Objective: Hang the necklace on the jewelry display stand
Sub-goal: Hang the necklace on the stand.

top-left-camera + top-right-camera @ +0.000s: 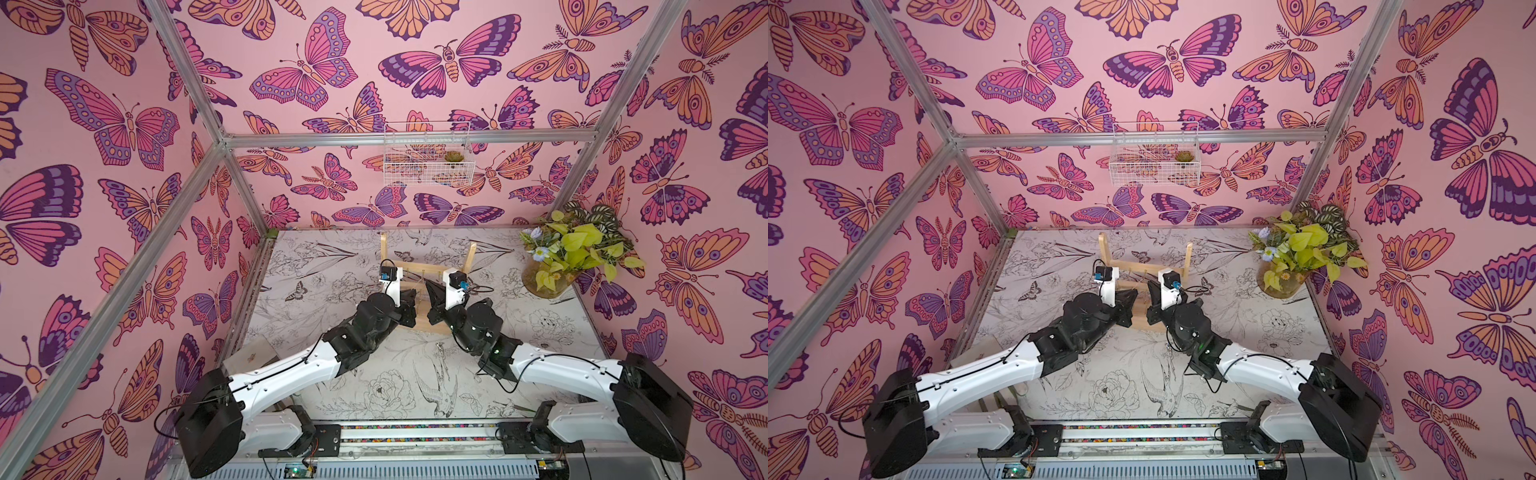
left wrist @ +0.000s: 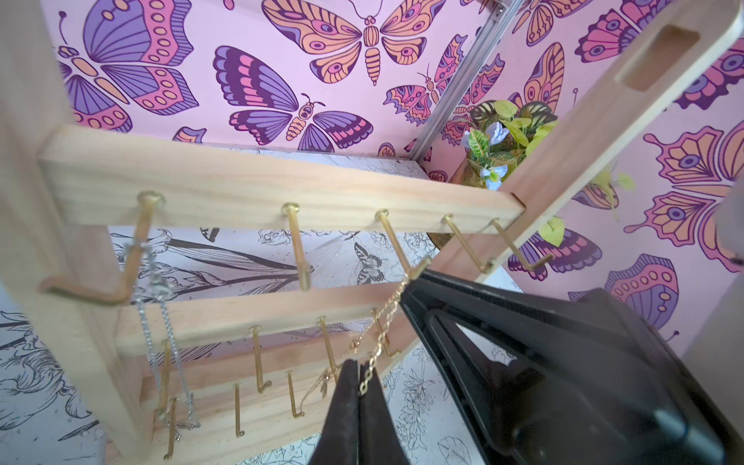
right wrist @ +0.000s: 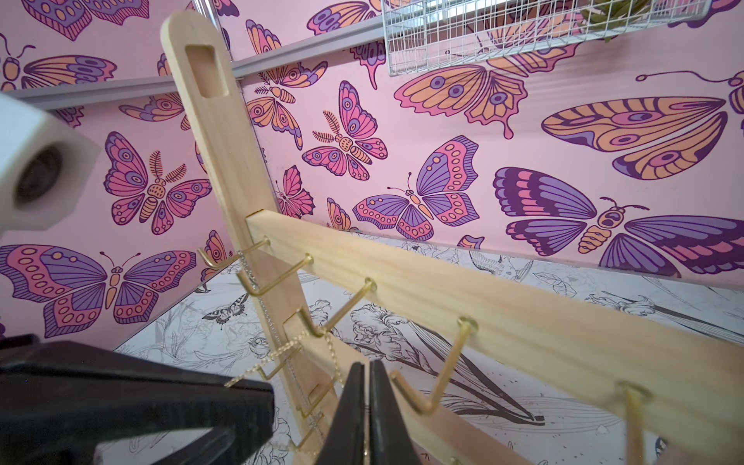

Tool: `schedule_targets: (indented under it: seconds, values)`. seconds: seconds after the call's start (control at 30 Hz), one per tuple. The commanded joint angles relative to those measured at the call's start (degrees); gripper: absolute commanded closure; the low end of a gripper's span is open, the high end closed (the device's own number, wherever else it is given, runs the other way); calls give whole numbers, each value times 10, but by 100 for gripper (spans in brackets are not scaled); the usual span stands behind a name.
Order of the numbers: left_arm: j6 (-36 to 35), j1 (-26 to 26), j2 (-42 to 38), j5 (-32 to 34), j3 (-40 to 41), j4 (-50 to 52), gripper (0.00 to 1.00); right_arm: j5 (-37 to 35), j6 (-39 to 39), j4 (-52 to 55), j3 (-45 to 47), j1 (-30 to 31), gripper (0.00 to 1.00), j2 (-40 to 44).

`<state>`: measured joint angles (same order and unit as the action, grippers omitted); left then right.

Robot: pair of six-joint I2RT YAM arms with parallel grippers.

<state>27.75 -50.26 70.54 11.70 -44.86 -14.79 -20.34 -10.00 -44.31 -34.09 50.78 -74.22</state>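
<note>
Looking down in both top views, we see two white-and-black robot arms reaching toward the middle of a table (image 1: 316,266) printed with black-and-white flower drawings. The booth around it is papered in pink butterfly wallpaper. Just beyond the arm tips stands the jewelry display stand (image 1: 428,267), a pale wooden ladder-shaped rack, upright near the back of the table.

In the left wrist view we see the necklace (image 2: 387,320), a thread-thin gold chain. It is draped over the bend of the middle hook (image 2: 396,245) of five on the stand's top crossbar. From that hook its strands slope down in front of the middle crossbar. One strand ends in the left gripper (image 2: 359,368), whose two dark fingers are pressed together with the chain pinched in the seam between them.

The right gripper (image 3: 367,368) has its tip just below the same hook, its fingers closed to a hairline gap. In the right wrist view a strand drops from the hook and runs down against one finger. We cannot tell whether that strand is actually gripped.

A separate silver chain (image 2: 155,288) hangs from the first hook on the top crossbar, beside an upright, and reaches down toward the lowest crossbar.

A white wire basket (image 1: 426,174) is mounted on the back wall. A pot of yellow-green leaves and pale blue flowers (image 1: 577,249) sits in the table's back right corner.
</note>
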Motion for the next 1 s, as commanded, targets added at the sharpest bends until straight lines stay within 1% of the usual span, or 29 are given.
schedule_targets:
  seconds: [0.0, 0.13, 0.27, 0.33, 0.4, 0.5, 0.57, 0.67, 0.77, 0.83, 0.97]
  values:
    - [6, 3, -6, -40, -21, 23, 100, 7, 13, 35, -3, 4, 88, 23]
    - [13, 3, 1, -60, -28, 26, 100, 14, 10, 78, 3, 4, 83, 54]
    - [21, 2, 2, -84, -39, 43, 100, 25, 7, 124, 9, 4, 75, 91]
    - [22, -1, -2, -85, -40, 48, 100, 36, 1, 145, 8, -2, 73, 100]
    - [21, -1, -2, -78, -38, 54, 100, 65, -15, 145, 9, -15, 71, 96]
    - [22, -1, -3, -84, -38, 60, 100, 80, -26, 129, 5, -28, 68, 72]
    - [25, -1, 4, -89, -45, 63, 100, 90, -24, 127, -4, -28, 67, 53]
    - [24, -1, 18, -78, -59, 61, 100, 105, -28, 118, -11, -28, 66, 35]
    - [13, 1, 53, -64, -72, 38, 100, 99, -35, 114, -9, -28, 66, 27]
    - [2, 2, 67, -49, -80, 26, 100, 88, -40, 108, 0, -28, 66, 35]
    - [-9, 9, 87, -43, -89, 12, 100, 69, -38, 124, 15, -30, 66, 68]
